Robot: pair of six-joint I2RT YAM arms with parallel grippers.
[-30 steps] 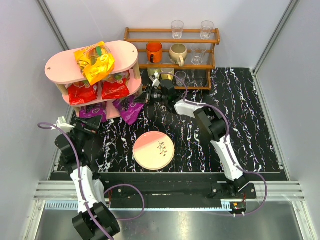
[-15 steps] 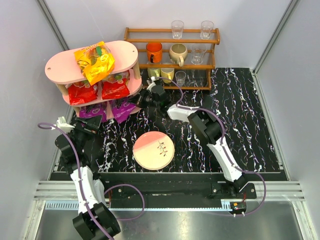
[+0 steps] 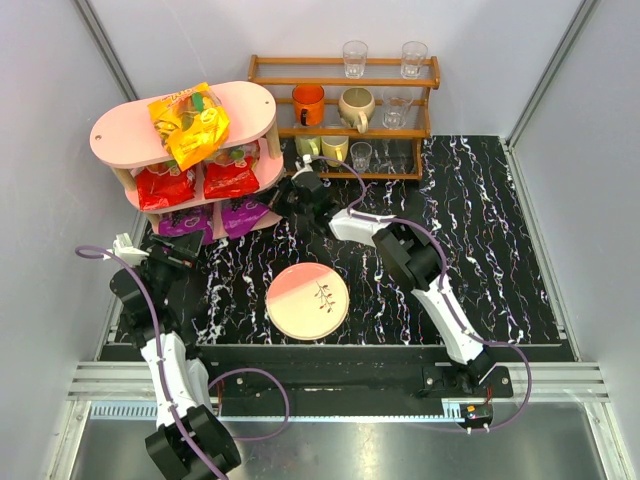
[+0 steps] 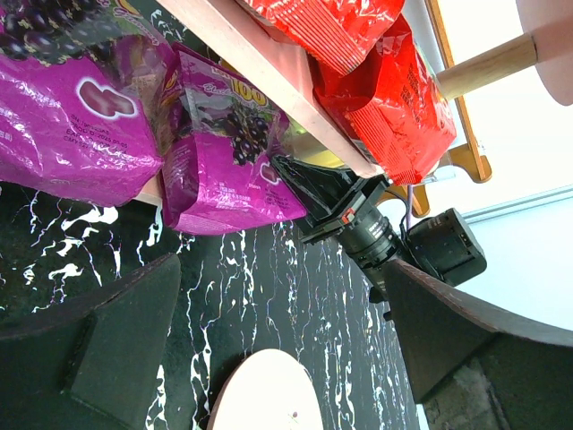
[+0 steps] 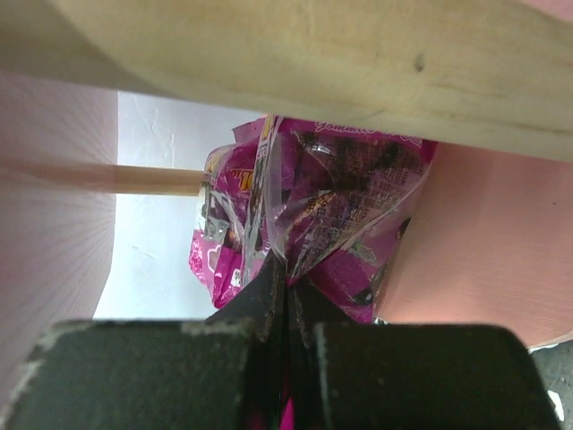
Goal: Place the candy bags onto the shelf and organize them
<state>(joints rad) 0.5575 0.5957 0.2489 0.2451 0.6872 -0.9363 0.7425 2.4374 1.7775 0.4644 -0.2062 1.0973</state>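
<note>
**Pouches on all three boards, right gripper pinching a purple one**

Pink three-tier shelf with pale wooden posts (image 3: 120,135) stands at the far left corner of the black white-veined table (image 3: 480,230). A glossy orange-yellow candy bag (image 3: 190,123) lies on its top board, towards the middle. Two glossy red candy bags sit side by side on the middle board, the left red bag (image 3: 163,184) and the right red bag (image 3: 231,176). On the lowest board are two glossy purple candy bags. The left purple bag (image 3: 185,222) is near that board's left end and the right purple bag (image 3: 245,215) is towards its right end.

The right gripper (image 5: 279,296) reaches in at the right end of the lowest board. Its fingers are pressed together on a fold of the right purple bag, which the wrist view shows lying on the pink board under the tier above. The left gripper (image 4: 282,262) hangs near the table's left edge, just in front of the shelf. Its jaws are spread wide with nothing between them, and it points at the two purple bags.

A round pink-and-cream plate (image 3: 307,300) lies towards the table's near edge, between the two arms. A brown wooden rack with mugs and glasses (image 3: 345,75) stands along the far edge, just right of the shelf.
</note>
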